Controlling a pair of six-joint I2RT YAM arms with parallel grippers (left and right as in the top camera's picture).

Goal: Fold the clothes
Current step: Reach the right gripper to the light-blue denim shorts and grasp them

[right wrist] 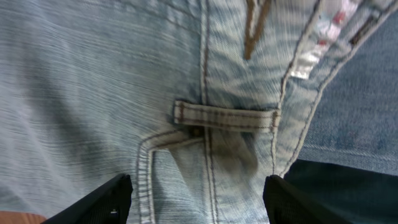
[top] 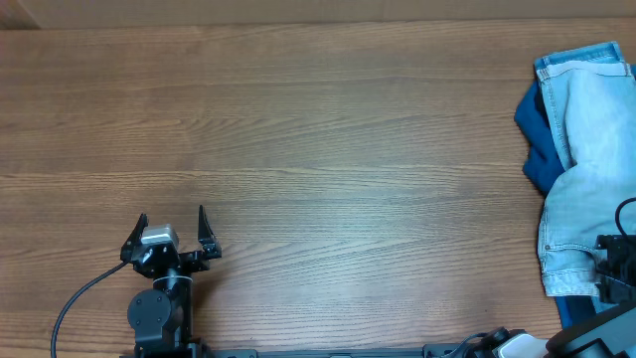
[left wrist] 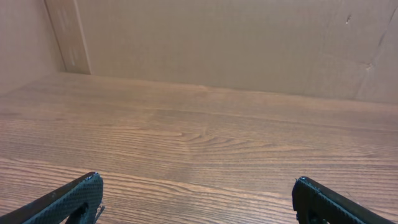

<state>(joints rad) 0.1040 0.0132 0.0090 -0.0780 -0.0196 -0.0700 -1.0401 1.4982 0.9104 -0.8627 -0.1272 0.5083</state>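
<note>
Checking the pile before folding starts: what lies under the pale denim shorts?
Beneath the pale denim shorts, a dark blue cloth pokes out, and brighter blue denim shows beside the waistband. How far either extends underneath is covered.

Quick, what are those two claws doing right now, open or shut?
Left gripper: open, holding nothing.
Right gripper: open, jaws above the pale denim shorts, not clamped on them.

We are seeing a brown wooden table [top: 318,149] lying flat ahead of the left gripper [left wrist: 196,180] and spreading to both sides of it. Beyond the table's far edge, in front of this gripper, a plain beige wall [left wrist: 217,43] is standing upright, and a paler vertical strip [left wrist: 67,34] is running down at its left end.
</note>
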